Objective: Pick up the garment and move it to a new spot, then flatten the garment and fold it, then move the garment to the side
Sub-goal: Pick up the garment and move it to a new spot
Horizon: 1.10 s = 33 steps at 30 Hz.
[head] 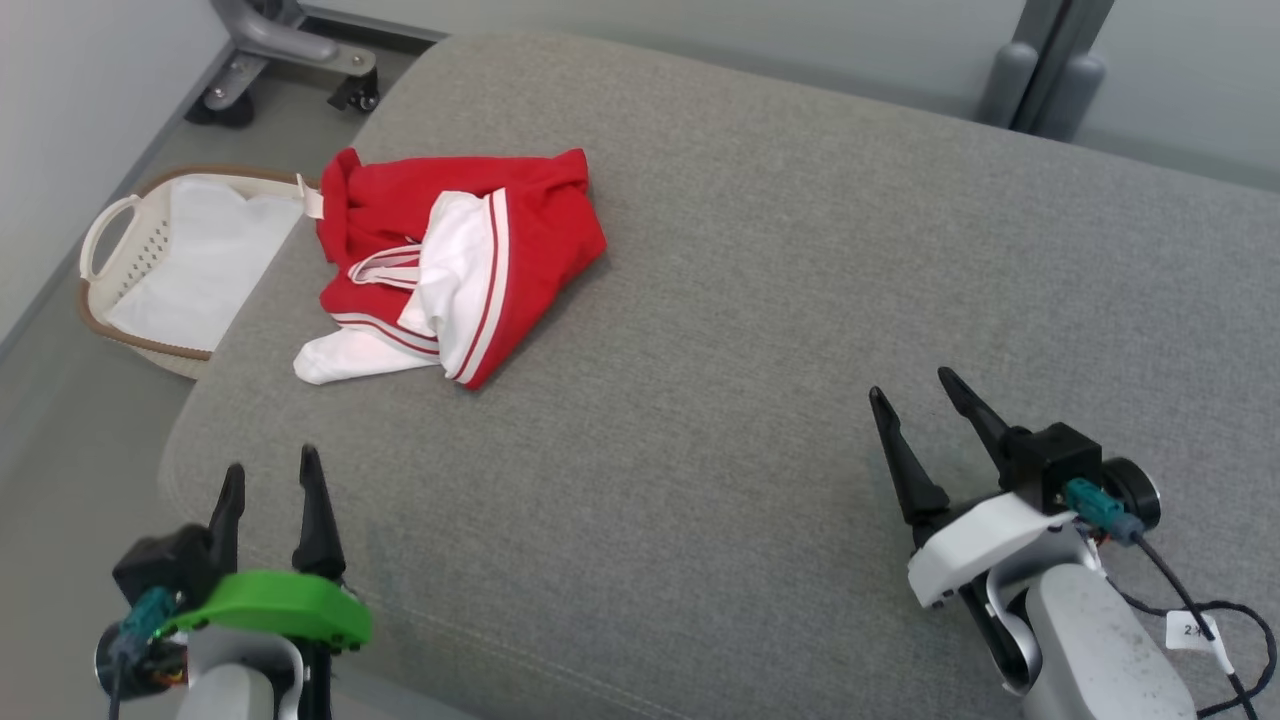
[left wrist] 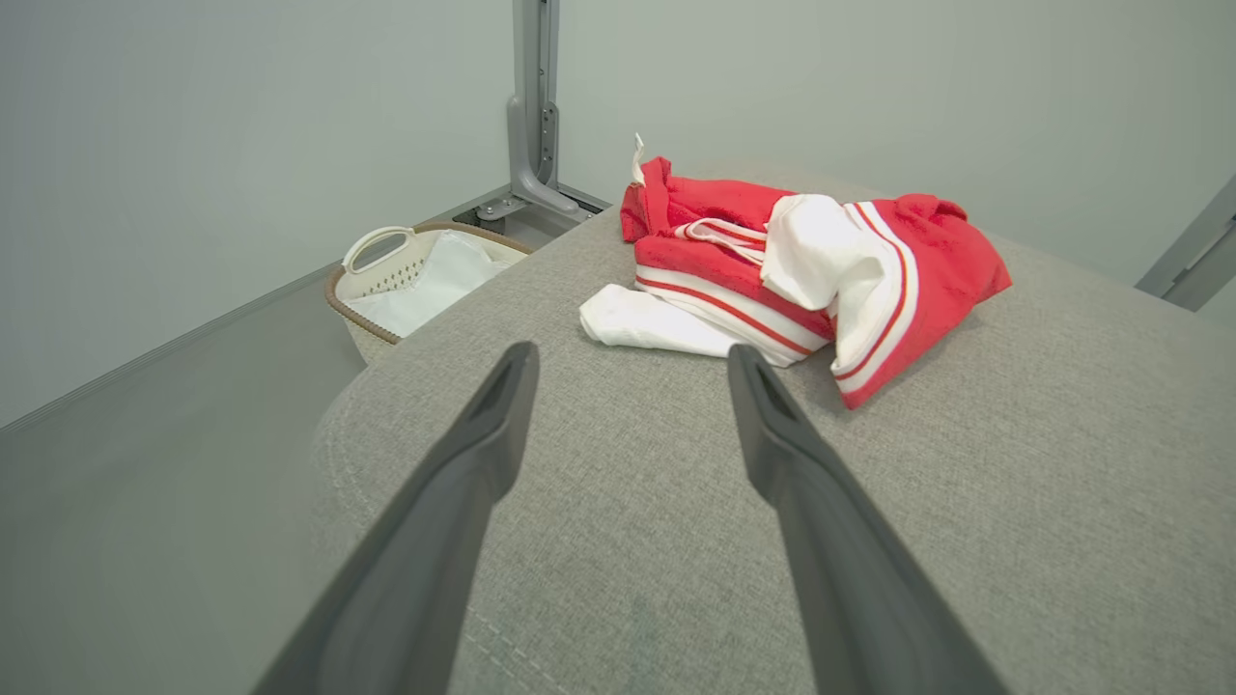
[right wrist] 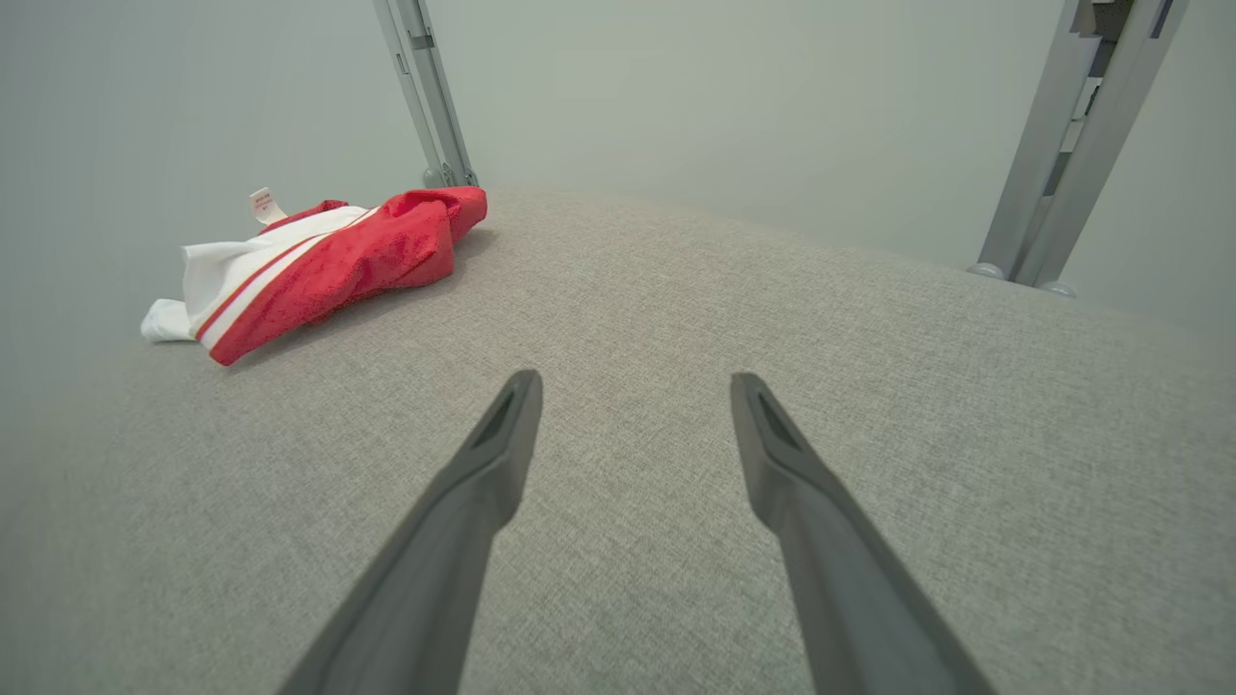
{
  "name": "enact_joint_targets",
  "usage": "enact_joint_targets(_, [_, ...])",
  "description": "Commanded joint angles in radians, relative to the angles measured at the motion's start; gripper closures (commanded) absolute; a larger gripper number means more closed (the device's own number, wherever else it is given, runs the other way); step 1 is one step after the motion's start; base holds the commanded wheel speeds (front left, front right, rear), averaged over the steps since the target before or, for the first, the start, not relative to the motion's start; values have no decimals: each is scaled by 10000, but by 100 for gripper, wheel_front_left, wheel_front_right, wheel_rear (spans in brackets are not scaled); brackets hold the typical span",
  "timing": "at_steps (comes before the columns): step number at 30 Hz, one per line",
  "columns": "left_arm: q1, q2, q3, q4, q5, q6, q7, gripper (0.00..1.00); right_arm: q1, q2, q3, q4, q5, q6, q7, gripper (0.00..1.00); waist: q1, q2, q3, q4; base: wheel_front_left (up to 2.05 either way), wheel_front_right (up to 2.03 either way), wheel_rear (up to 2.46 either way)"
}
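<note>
Left pincer (head: 272, 460) and right pincer (head: 910, 382), fingers spread, hover above the cushion (head: 750, 300), apart from the garment (head: 540, 225).

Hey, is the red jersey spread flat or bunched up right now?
Bunched up: the garment lies crumpled on the grey cushion, white sleeves piled over red cloth.

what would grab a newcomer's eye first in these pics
The crumpled red-and-white garment lies bunched at the far left of the grey cushion. The left gripper and right gripper hover open and empty near its front edge, and a white basket stands on the floor to the left.
</note>
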State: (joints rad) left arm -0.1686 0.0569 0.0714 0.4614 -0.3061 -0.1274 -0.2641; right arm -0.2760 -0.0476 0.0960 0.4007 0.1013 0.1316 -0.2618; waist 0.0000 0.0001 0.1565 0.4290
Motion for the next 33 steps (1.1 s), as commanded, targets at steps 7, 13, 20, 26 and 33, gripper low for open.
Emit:
enact_joint_targets(7, [-2103, 1023, -1007, 462, -1328, -46, -1, 0, -710, -57, -208, -394, -447, -19, -45, 0, 0, -1, 1809, -1296, 0, 0, 0])
enact_joint_targets(13, [-3519, 2264, -2199, 789, -2765, -42, -2, 0, -1055, -57, -257, -640, -578, -19, -45, 0, 0, -1, 2435, -1800, 0, 0, 0])
enact_joint_targets(20, [-4950, 3664, -3823, 1609, -4529, -43, 116, 0, -1316, -54, -266, -883, -584, -19, -45, 0, 0, -1, 2908, -2341, 0, 0, 0])
enact_joint_targets(26, [-5654, 4462, -5026, 2338, -6521, -43, 1388, 0, -1469, -53, -288, -1071, -540, -19, -45, 0, 0, -1, 3216, -2783, 0, 0, 0])
enact_joint_targets(33, [-5930, 4986, -5977, 3245, -8031, -42, 3182, 0, -1486, -54, -322, -1172, -512, -19, -45, 0, 0, -1, 3438, -3089, 0, 0, 0])
